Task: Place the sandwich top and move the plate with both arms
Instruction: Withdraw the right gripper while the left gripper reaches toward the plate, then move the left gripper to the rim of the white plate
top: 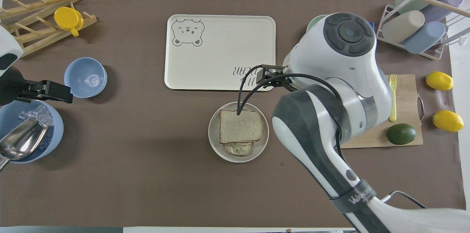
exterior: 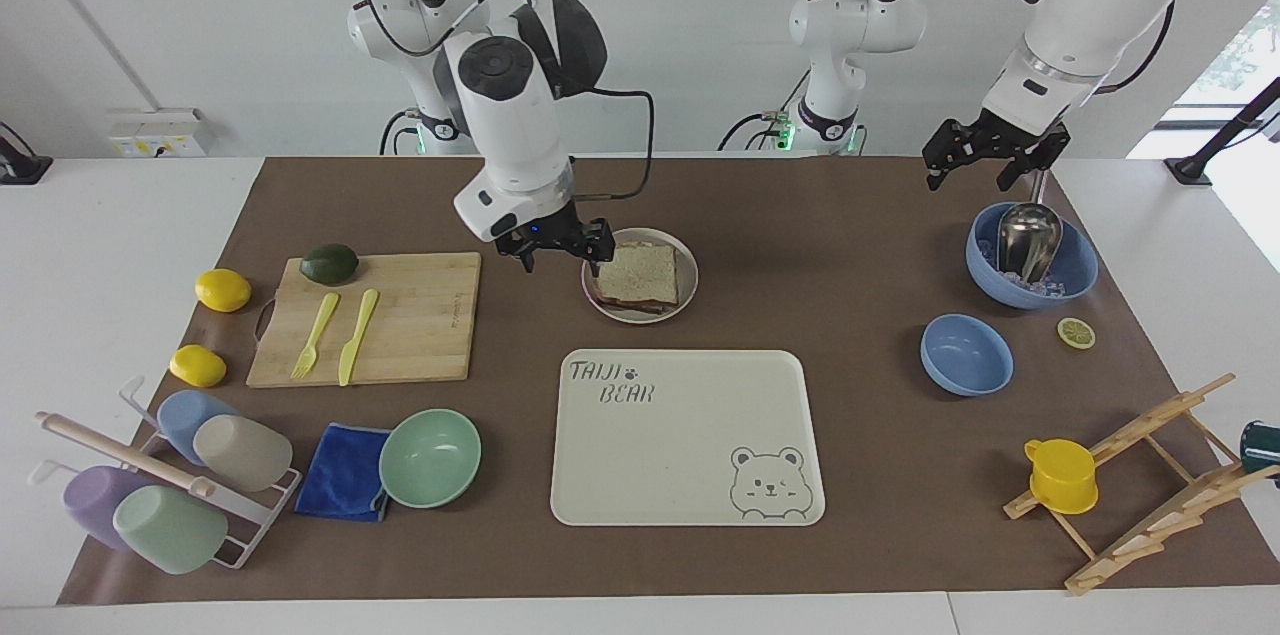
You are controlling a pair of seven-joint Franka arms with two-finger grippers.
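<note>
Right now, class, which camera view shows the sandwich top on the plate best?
The overhead view: the sandwich top lies uncovered, its square outline whole, on the plate. In the facing view the sandwich top is also uncovered but foreshortened, with the right hand beside it.

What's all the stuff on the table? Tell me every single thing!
sandwich top: 1, pale with brown crust, on the lower slice on the plate
plate: 1, cream, mid-table, nearer the robots than the tray
tray: 1, cream, bear drawing
cutting board: 1, wood, toward the right arm's end; holds avocado, yellow-green fork and knife
lemons: 2, yellow, beside the board
green bowl: 1, mint, beside a blue cloth
cup rack: 1, four pastel cups
blue bowls: 2; the bigger holds ice and a metal scoop
lemon slice: 1
wooden rack: 1, with yellow cup
right claw: open, beside the plate
left claw: waits over the scoop bowl
</note>
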